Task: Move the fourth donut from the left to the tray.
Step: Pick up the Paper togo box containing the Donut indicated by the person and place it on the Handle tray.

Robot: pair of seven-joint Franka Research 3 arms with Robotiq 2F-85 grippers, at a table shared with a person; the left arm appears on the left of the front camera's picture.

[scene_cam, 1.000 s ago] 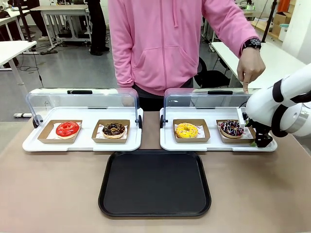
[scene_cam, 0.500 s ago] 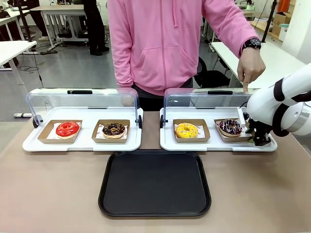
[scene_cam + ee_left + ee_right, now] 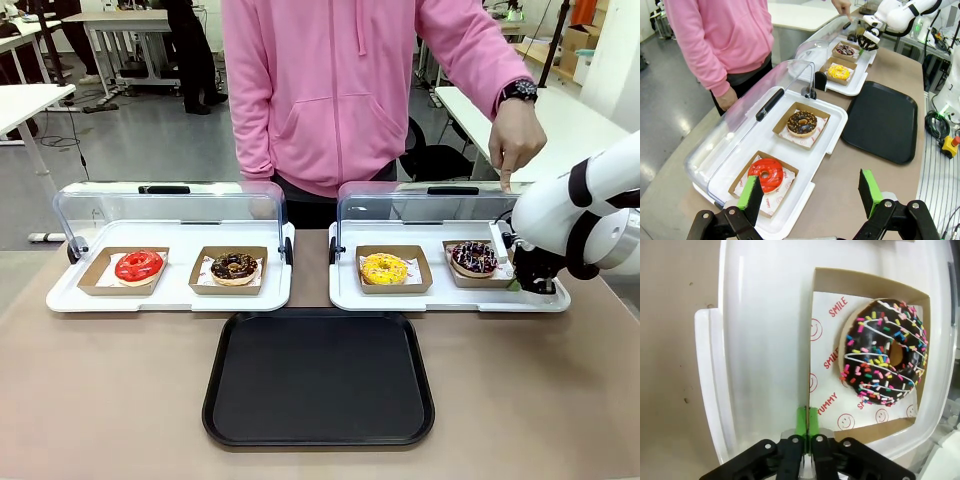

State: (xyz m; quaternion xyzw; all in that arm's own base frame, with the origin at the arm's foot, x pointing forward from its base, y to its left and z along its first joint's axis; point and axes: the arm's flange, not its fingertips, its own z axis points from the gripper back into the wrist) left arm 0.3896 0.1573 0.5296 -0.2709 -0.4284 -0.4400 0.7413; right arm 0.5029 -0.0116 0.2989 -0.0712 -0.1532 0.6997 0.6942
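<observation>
The fourth donut (image 3: pixel 475 258), chocolate-iced with coloured sprinkles and white streaks, is sitting in its brown cardboard holder (image 3: pixel 812 340) at the right end of the right-hand white tray (image 3: pixel 400 296), under the raised clear lid (image 3: pixel 420 207). The right gripper (image 3: pixel 807 421) is clamping the holder's wall between its green pads (image 3: pixel 801 422), which are pressed together on the thin card edge (the donut itself is untouched). Over the last second the holder has been tipping and shifting: it was lying flat, then its gripped side rose, and now it is riding slightly higher and farther back as the arm pulls up. I judge that the lift is under way and the carry to the black tray (image 3: pixel 318 376) is next; a one-edge pinch could let the holder sag or the donut slide.

The left gripper (image 3: pixel 810 192) is hovering with its fingers wide apart and nothing between them, above the near left corner of the left white tray (image 3: pixel 805 195).

The black tray is lying bare at the table's (image 3: pixel 110 390) near middle, just in front of both white trays. Across the table a person in a pink hoodie (image 3: pixel 340 90) is pointing a finger of one hand (image 3: pixel 515 140) down toward the far right corner of the right white tray. Behind them stand white tables on a grey floor.
</observation>
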